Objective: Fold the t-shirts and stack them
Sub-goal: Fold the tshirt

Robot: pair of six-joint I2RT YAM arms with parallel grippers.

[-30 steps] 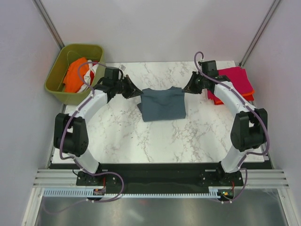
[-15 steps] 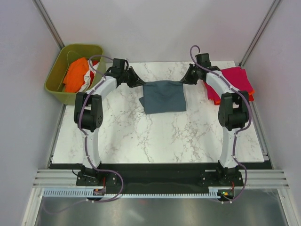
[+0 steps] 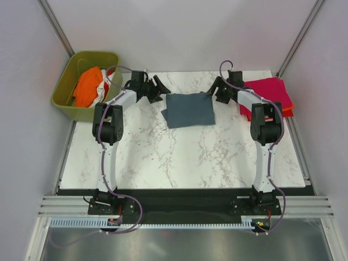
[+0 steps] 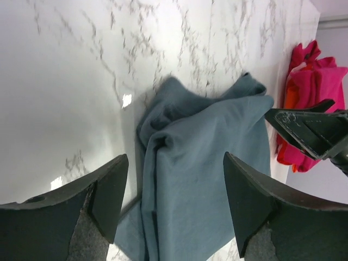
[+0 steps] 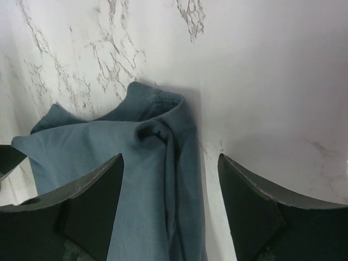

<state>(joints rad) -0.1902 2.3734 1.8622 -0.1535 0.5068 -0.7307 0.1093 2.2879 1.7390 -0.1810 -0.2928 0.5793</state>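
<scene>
Now: one white marble table (image 3: 163,157), grey-veined and smooth. One olive-green plastic bin (image 3: 62,92), on the table, left of the slate blue-grey t-shirt (image 3: 189,109), a soft rumpled rectangle flat on the marble. Right of it, two stacked shirts, magenta-pink (image 3: 272,89) over orange-red (image 3: 289,109). Left gripper (image 3: 162,91) and right gripper (image 3: 215,94) flank its far corners, fingers spread, clamping nothing.

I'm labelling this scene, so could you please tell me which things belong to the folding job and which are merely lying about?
Job:
slate blue-grey t-shirt
magenta-pink t-shirt
orange-red t-shirt beneath it
orange t-shirt
white-and-red t-shirt beside it

Lying about:
olive-green bin holding those last two
marble table
</scene>
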